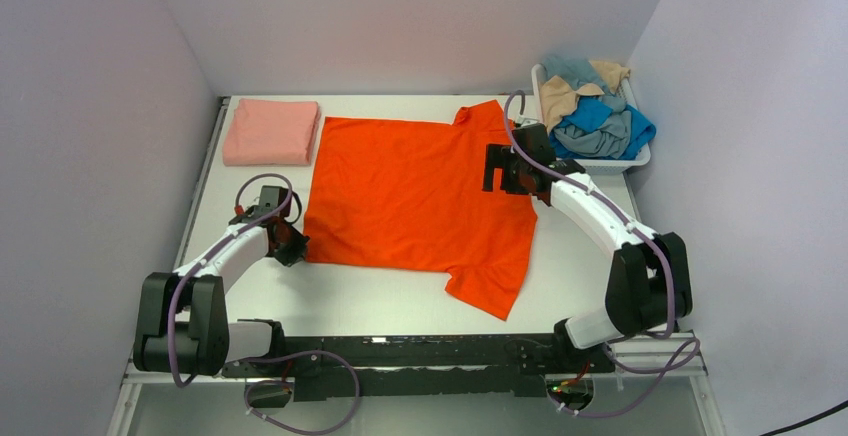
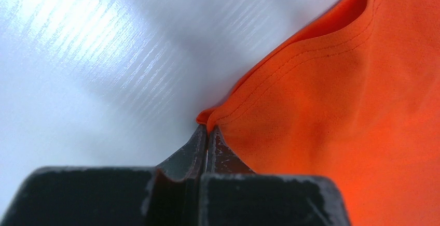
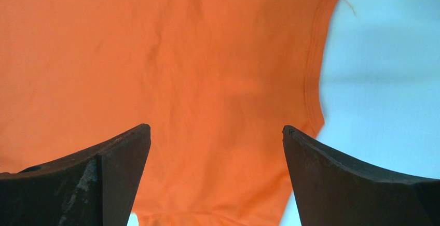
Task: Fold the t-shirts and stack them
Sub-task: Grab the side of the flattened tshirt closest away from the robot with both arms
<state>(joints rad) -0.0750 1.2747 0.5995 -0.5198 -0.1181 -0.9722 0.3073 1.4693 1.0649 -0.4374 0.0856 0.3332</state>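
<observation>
Top view: I see the orange t-shirt (image 1: 415, 196) spread flat across the middle of the tabletop (image 1: 400, 301). 1 folded salmon-pink shirt (image 1: 270, 131) lies at the far-left corner, and a heap of shirts (image 1: 595, 116) fills the white basket (image 1: 640, 161) at the far right. My left fingers (image 1: 292, 248) sit at the orange t-shirt's near-left corner. My right fingers (image 1: 490, 171) hover over its right side.

Left wrist: the 2 fingers (image 2: 189, 153) are pinched tight on the stitched corner of the orange cloth (image 2: 337, 107).

Right wrist: the fingers (image 3: 119, 153) stand wide apart above the cloth (image 3: 181, 55), holding nothing, with bare tabletop (image 3: 384, 81) to the right.
</observation>
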